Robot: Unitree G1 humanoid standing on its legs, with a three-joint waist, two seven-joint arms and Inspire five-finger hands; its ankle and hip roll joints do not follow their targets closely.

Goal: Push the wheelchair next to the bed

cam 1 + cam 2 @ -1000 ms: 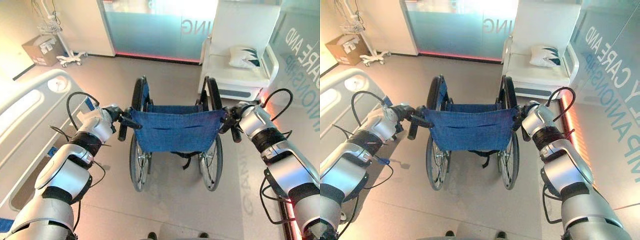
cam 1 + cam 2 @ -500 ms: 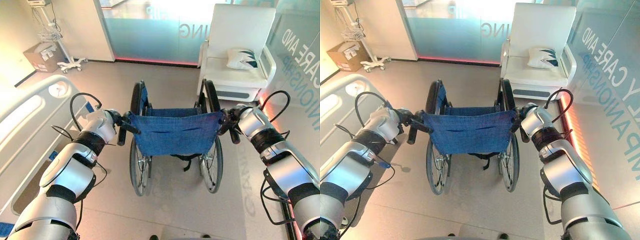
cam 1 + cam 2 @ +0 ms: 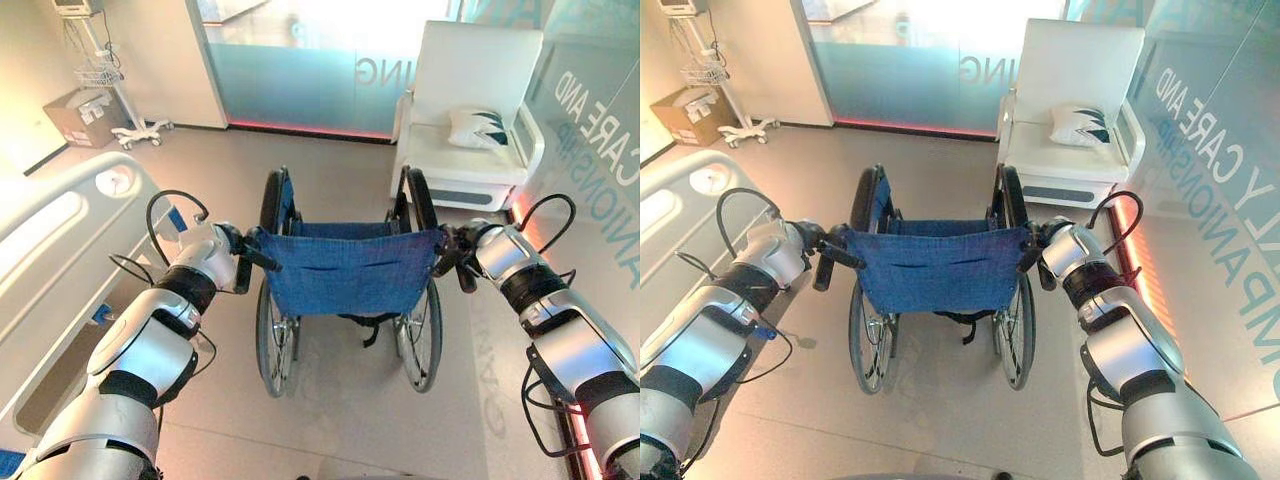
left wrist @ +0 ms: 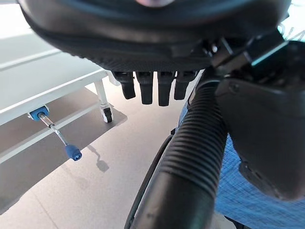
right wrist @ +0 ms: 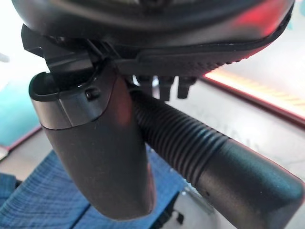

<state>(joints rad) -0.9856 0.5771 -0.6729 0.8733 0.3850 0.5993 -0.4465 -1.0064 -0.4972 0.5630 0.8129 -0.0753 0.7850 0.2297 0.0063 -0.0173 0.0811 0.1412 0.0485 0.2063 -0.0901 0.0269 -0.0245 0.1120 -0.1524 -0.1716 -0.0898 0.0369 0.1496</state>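
The wheelchair (image 3: 345, 270) stands mid-floor, its back to the camera; blue cloth backrest, big black tyres, chrome spokes; left hand (image 3: 232, 250) is open at the ribbed left push handle (image 4: 190, 157), right hand (image 3: 452, 256) open at the right push handle (image 5: 200, 148); the bed (image 3: 60, 230) lies along the floor's left edge, near the wheelchair but apart from it.

You're in a hospital or care room: a railed bed (image 3: 60, 250), a wheelchair (image 3: 345, 275), a white armchair (image 3: 470, 130), and a rolling stand (image 3: 115, 85) by frosted glass.
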